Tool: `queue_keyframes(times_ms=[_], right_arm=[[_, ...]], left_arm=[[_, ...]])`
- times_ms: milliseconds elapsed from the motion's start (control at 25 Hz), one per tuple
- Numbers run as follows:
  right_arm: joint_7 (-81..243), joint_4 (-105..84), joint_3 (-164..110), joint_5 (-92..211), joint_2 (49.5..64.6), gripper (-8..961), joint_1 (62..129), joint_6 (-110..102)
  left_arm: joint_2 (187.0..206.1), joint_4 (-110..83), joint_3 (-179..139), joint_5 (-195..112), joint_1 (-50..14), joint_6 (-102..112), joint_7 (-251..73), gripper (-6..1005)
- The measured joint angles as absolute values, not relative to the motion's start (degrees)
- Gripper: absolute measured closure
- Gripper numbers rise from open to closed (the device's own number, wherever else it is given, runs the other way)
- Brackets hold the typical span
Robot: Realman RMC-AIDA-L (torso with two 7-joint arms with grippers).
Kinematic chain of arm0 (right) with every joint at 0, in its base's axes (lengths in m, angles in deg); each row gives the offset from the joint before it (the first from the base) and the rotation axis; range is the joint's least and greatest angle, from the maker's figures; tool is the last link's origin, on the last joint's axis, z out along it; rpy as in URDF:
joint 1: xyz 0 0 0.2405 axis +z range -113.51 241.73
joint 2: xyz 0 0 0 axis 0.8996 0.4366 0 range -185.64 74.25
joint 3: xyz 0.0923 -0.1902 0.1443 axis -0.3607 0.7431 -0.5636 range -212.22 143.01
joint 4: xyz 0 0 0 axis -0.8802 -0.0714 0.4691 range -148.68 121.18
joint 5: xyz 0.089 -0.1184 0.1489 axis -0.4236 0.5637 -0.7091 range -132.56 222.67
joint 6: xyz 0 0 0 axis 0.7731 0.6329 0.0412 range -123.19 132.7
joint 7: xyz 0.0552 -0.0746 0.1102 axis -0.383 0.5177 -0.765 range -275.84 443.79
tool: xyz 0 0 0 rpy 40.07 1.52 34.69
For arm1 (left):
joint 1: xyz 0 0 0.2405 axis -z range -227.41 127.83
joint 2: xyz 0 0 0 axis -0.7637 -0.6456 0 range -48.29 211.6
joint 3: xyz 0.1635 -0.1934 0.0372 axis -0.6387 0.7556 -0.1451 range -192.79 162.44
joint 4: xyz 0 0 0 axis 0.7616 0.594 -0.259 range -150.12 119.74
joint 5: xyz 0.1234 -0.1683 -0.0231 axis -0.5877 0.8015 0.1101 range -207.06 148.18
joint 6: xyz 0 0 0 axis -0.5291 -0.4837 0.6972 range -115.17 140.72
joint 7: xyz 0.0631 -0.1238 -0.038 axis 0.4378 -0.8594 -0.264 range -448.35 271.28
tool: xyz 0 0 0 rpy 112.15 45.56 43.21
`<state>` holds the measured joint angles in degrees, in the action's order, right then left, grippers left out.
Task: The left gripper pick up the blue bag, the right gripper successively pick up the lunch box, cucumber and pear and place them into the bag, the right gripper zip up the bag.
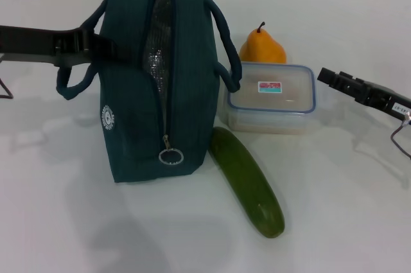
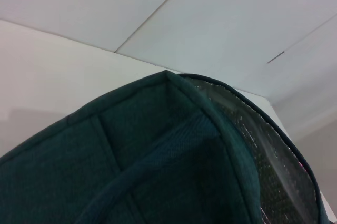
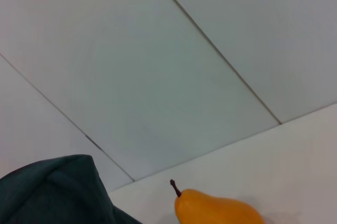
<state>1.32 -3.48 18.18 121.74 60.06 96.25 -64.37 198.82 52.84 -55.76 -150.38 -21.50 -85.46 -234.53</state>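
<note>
The blue bag [image 1: 157, 93] stands upright left of centre, its zipper open at the top so the foil lining [image 1: 156, 35] shows, and it fills the left wrist view [image 2: 158, 155]. My left gripper [image 1: 96, 45] reaches in from the left and is shut on the bag's left side. The lunch box [image 1: 273, 96] lies just right of the bag. Behind it stands the pear [image 1: 262, 48] [image 3: 216, 211]. The cucumber [image 1: 247, 180] lies in front, slanting toward the near edge. My right gripper [image 1: 334, 79] hovers close to the box's right end.
The white table [image 1: 77, 221] has bare room in front of the bag and to the right of the cucumber. A pale wall of panels [image 3: 158, 66] rises behind the table. The zipper's ring pull [image 1: 171, 156] hangs low on the bag's front.
</note>
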Motion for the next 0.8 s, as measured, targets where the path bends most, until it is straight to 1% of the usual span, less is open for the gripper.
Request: queue_keyframes(times_ms=[480,800], right_arm=[[1.28,-6.66,19.34,121.8,60.52,187,98.17,-62.73],[1.27,-9.31,19.55,121.83,60.52,191,100.11,-62.97]], left_arm=[[198.81,52.68,-55.69,-150.52,-21.4,-85.06,-234.06,964],[198.86,52.77,-55.78,-150.51,-21.4,-85.04,-234.0,964]])
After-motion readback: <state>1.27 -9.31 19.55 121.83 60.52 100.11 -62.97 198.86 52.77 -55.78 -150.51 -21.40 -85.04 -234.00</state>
